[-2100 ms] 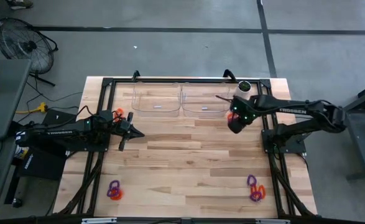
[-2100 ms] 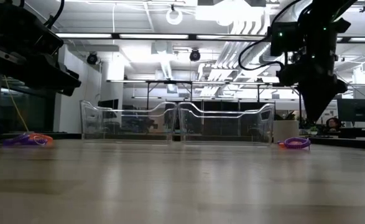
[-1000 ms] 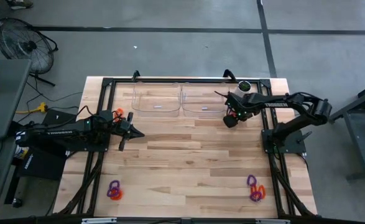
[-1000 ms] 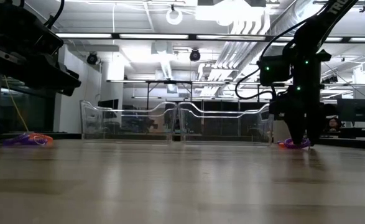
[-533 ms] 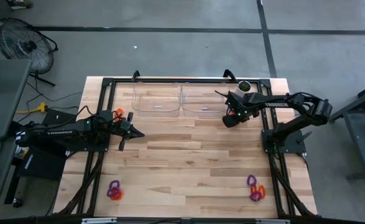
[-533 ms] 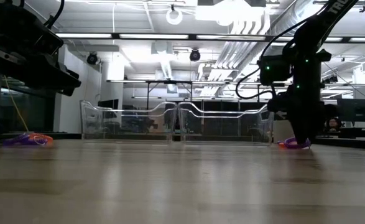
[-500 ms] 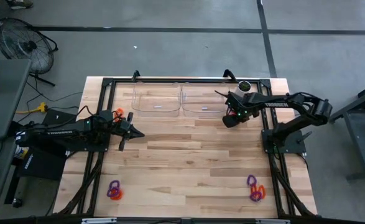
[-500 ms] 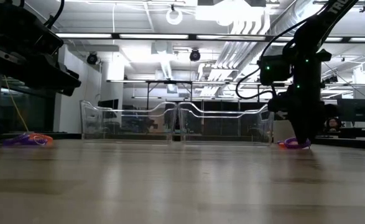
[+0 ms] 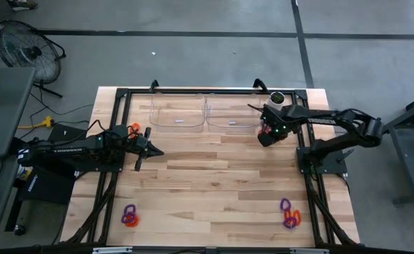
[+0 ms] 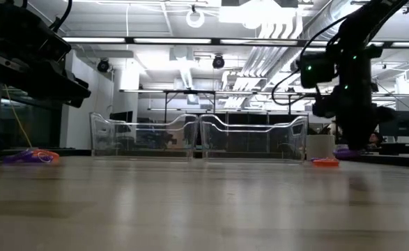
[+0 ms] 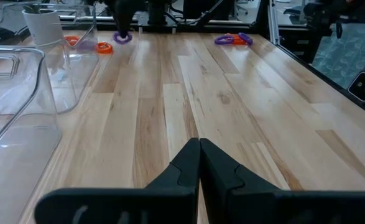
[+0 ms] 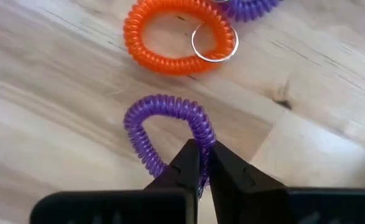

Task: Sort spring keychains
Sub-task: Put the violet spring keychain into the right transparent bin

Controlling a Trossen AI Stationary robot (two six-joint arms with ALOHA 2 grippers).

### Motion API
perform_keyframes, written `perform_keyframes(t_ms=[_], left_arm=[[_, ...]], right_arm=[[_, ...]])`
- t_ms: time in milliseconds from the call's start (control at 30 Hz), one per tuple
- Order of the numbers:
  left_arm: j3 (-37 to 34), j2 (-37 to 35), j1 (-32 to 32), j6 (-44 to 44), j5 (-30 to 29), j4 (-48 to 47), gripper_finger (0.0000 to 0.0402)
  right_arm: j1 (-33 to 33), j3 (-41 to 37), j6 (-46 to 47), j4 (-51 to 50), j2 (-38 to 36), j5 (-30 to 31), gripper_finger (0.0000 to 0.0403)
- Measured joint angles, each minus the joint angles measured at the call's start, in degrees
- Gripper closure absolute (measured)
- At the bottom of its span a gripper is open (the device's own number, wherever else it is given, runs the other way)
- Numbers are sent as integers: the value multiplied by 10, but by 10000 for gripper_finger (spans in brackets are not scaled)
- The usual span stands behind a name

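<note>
1. While my right gripper [image 12: 202,163] sits near the table's far right corner, just in front of the right-hand clear bin [image 9: 231,113], its fingers are pinched together on a purple keychain [image 12: 170,127]; the coil loops out ahead of the fingertips.
2. From the low view I see that purple keychain [image 10: 346,152] hanging at the gripper tip, slightly above the wood.
3. An orange keychain [image 12: 173,38] with a metal ring [image 12: 214,40] lies flat on the table just beyond the held one, apart from it. Another purple coil [image 12: 252,7] touches its far side.
4. My left gripper [image 11: 199,163] waits at the left side of the table with fingers pressed together, holding nothing.
5. More keychains lie in two clusters at the near edge: one at near left [image 9: 129,215], one at near right [image 9: 290,213].
6. A further orange piece [image 9: 133,128] shows beside the left arm.
7. A white cup [image 9: 277,98] stands at the far right corner, near the right gripper [image 9: 266,134].
</note>
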Motion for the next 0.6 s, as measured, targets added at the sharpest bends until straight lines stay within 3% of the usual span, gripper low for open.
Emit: perform_keyframes(t_ms=[333,600], left_arm=[[0,0,0,0,0,0,400],[0,0,0,0,0,0,400]], right_arm=[[27,5,35,-32,-170,-63,397],[39,78,-19,-30,-177,-35,397]])
